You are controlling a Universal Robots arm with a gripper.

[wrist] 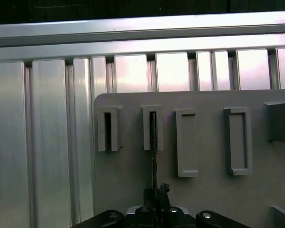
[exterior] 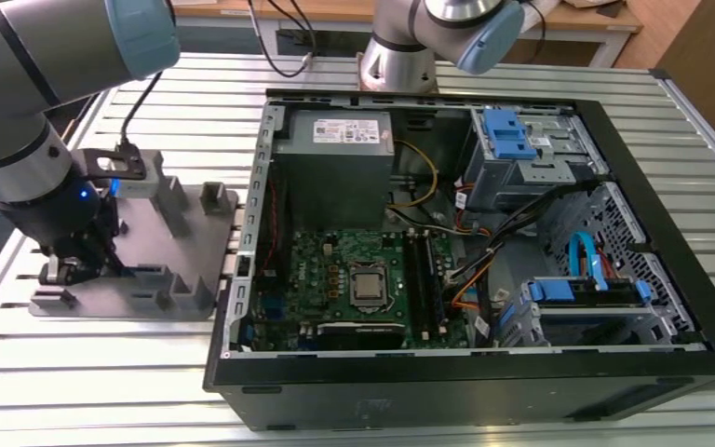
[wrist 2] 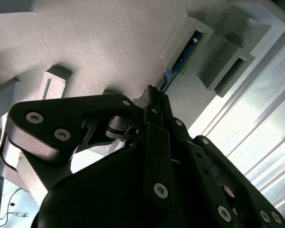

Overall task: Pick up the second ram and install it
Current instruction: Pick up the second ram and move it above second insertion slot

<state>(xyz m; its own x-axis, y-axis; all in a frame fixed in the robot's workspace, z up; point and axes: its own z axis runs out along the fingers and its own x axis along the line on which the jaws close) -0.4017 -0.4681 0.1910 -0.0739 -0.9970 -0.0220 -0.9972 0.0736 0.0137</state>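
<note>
Arm is reaching down over the grey fixture [exterior: 159, 228] at the exterior view's left. Fingers [wrist 2: 154, 107] are pinching the ram [wrist 2: 176, 66], which is standing edge-on in a fixture slot. Slatted bench [exterior: 85, 372] is carrying an open PC case [exterior: 457, 386].

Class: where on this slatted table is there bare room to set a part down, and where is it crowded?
Bare slats of the table lie between the fixture block and the near edge, and between the block and the arm's base. Crowded: the block's posts, where the gripper is shut on the second ram, and the computer case, full of cables.
</note>
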